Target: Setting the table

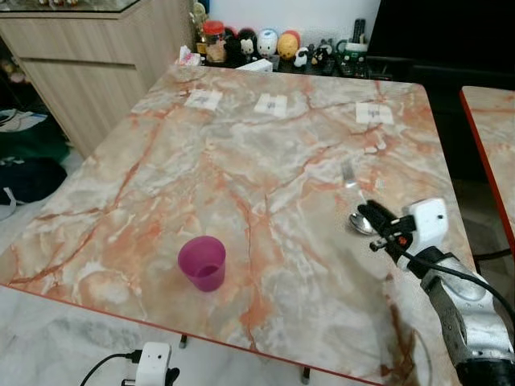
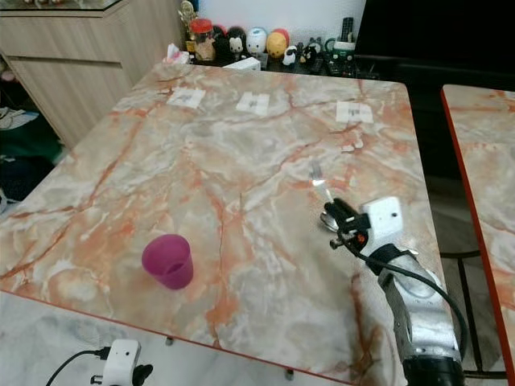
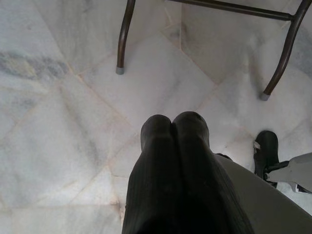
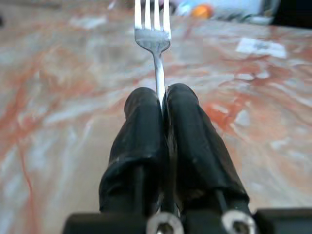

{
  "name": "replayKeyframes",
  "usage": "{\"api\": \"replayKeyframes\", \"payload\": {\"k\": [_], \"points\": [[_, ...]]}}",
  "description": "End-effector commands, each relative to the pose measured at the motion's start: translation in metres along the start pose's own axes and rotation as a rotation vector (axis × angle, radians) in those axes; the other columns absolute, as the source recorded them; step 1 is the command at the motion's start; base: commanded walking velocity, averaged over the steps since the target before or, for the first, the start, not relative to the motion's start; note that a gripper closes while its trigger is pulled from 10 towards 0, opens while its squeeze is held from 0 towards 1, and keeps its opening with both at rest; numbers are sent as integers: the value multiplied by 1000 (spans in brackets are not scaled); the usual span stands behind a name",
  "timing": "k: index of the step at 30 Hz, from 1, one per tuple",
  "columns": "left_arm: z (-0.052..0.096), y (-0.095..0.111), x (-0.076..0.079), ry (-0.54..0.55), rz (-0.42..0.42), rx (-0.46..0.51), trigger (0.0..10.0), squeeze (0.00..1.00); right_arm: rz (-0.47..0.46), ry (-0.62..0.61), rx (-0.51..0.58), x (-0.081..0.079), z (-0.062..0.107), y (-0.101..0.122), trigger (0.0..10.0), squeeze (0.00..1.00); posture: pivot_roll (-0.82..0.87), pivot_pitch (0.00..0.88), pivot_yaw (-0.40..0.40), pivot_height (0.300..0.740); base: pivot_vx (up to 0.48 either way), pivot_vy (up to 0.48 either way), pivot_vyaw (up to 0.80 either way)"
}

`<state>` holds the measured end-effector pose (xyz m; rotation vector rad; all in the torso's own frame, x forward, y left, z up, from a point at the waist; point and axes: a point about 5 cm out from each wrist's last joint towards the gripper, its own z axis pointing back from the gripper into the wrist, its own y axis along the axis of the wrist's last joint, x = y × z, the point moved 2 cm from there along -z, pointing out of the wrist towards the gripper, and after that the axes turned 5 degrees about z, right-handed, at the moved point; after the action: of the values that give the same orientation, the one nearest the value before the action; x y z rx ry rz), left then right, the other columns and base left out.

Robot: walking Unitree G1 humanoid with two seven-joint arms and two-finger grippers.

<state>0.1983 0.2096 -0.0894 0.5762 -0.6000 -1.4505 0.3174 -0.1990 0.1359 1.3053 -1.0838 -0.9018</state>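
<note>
My right gripper [image 1: 372, 214] is low over the right side of the marble table [image 1: 241, 161], shut on the handle of a silver fork [image 1: 348, 174]. The fork [image 4: 155, 34] sticks straight out past the fingertips, tines toward the table's far side. A shiny spoon bowl [image 1: 360, 223] lies on the table right beside the fingers. A purple plastic cup [image 1: 202, 263] stands upright near the front edge, well left of the gripper. My left gripper [image 3: 174, 122] hangs shut and idle over the floor.
Three white paper tags [image 1: 272, 104] lie along the far side. Small figurines and jars [image 1: 265, 42] crowd the far edge. A wooden cabinet [image 1: 88, 64] stands at the left, a second table [image 1: 492, 129] at the right. The white mount on my left arm is above the floor. Chair legs [image 3: 123, 39] are nearby.
</note>
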Motion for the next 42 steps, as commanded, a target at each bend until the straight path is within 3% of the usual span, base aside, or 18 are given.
{"api": "replayKeyframes", "payload": {"k": [1, 4, 14, 24, 34, 42], "points": [[2, -9, 3, 0, 7, -31, 10000, 0, -38, -132, 70, -2, 4, 14, 10000, 0, -30, 62, 5, 740, 0, 0, 0], [1, -8, 6, -3, 10, -29, 10000, 0, -77, -306, 122, -3, 11, 21, 10000, 0, -34, 51, -5, 740, 0, 0, 0], [1, -10, 5, -4, -3, -35, 10000, 0, -73, -461, 132, 5, 19, 25, 10000, 0, -30, 23, -18, 740, 0, 0, 0], [4, -14, -2, 3, -2, -44, 10000, 0, -39, -477, 103, -1, 19, 22, 10000, 0, -26, 3, -23, 740, 0, -346, -231], [4, -16, 1, -6, -6, -48, 10000, 0, -32, -471, 84, -7, 21, 16, 10000, 0, -23, 0, -24, 740, 0, -367, -764], [4, -16, 4, -15, -10, -47, 10000, 0, -14, -464, 108, -9, 20, 21, 10000, 0, -24, 0, -19, 740, 0, -358, 0]]}}
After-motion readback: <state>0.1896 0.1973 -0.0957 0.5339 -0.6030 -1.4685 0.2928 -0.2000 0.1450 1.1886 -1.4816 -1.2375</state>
